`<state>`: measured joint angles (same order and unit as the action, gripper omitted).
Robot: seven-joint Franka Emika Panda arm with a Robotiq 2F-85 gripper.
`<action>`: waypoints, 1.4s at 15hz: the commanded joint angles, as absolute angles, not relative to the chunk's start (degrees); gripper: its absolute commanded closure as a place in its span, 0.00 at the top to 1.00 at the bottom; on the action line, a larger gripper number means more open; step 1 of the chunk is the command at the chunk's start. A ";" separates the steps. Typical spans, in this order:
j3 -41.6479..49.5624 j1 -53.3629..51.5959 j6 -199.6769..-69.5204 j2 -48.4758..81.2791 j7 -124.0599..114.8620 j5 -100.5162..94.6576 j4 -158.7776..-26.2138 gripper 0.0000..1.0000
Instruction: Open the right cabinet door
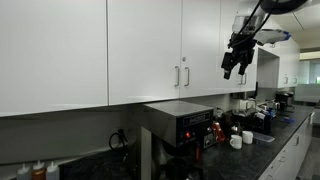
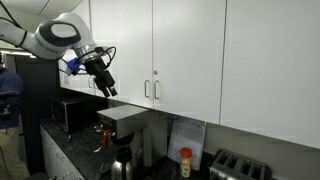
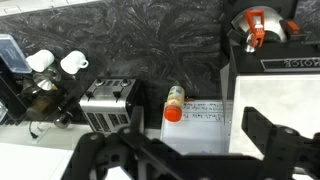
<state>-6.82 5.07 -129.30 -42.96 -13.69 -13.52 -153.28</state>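
The right cabinet door (image 1: 202, 45) is a flat white upper panel and it is closed. Its slim silver bar handle (image 1: 185, 76) runs low along its left edge. Door (image 2: 190, 55) and handle (image 2: 156, 88) show in both exterior views. My gripper (image 1: 235, 68) hangs in the air in front of the cabinets, apart from the handle, with its fingers pointing down; it also shows in an exterior view (image 2: 108, 88). In the wrist view the gripper (image 3: 185, 150) is open and empty, above the counter. I cannot make out the door in the wrist view.
The neighbouring wider white door (image 1: 145, 45) has its handle (image 1: 177, 76) right beside. On the dark counter below stand a black coffee machine (image 1: 182, 122), a toaster (image 3: 108, 103), an orange-capped bottle (image 3: 174, 104), a white sheet (image 3: 205, 128) and white cups (image 3: 55, 63).
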 commanded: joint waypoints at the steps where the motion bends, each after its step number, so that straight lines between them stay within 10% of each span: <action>1: -9.74 8.50 -134.32 -34.73 -17.76 -17.19 -148.85 1.00; 21: -8.55 6.93 -135.01 -10.66 -29.92 -28.81 -127.49 1.00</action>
